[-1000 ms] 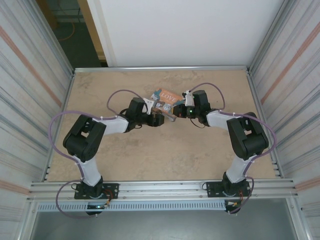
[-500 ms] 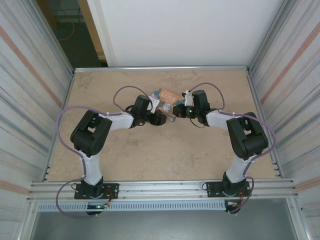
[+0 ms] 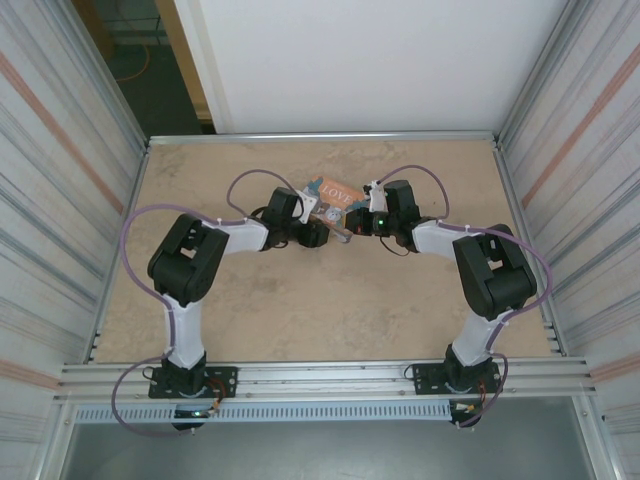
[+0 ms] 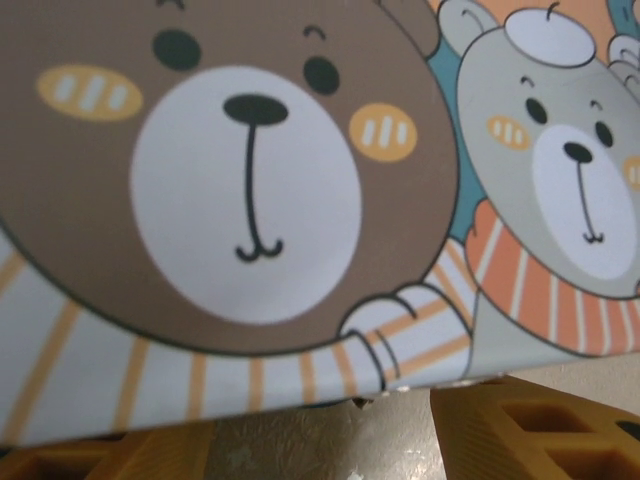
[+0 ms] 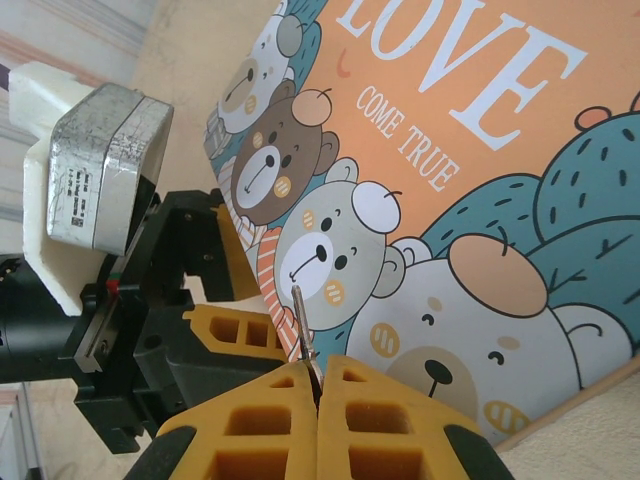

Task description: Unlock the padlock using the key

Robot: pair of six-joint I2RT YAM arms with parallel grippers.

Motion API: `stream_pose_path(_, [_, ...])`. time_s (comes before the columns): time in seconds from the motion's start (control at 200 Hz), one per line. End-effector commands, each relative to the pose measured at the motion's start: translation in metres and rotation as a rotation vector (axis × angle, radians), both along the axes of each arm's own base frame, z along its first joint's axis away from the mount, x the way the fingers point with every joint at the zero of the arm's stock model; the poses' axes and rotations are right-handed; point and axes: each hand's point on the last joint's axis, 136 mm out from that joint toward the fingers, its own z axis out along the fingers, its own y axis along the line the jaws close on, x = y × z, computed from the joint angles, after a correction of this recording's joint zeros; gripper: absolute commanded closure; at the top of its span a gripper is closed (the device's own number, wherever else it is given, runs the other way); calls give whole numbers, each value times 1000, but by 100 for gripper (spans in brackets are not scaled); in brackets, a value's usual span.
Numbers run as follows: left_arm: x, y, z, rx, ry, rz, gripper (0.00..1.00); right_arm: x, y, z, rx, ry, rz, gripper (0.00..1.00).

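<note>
Top external shows you both arms bent inward over the table, meeting at the bear tin in the middle of the far half. Your left gripper sits at the tin's near left corner and your right gripper just beside its near right edge, the two heads close together. The padlock is too small to make out from this height.

Left wrist puts you right up against the tin's printed face: a brown bear and a grey bear in striped scarves. The tin's lower edge runs across just above your yellow fingers, which stand apart with bare table between them, so this gripper is released and holds nothing.

Right wrist gives you the clearest look. Your two yellow fingers are pressed together and clenched on the key, a thin silvery blade that sticks straight out from the fingertips. Its tip lies over the tin's corner by the grey bear's scarf. Past it, the "LOVE COME TRUE" lettering slants across the orange lid. To the left you see the other gripper's black body and one yellow finger close against the tin's edge, near the key.
</note>
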Motion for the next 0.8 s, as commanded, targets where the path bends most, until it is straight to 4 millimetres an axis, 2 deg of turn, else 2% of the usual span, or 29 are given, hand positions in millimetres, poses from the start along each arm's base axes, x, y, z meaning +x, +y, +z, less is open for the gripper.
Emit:
stream_pose_path(0.0, [6,-3,0,8,-17,-20,40,-6,-1,-20,-52,64,-4,100])
stream_pose_path(0.301, [7,-12,7,-37,-7,-41,49,-7,2,-18,-48,57,3,100])
stream_pose_path(0.797, [10,-20,0,23,1,-33,51,-9,5,-18,-50,54,8,100])
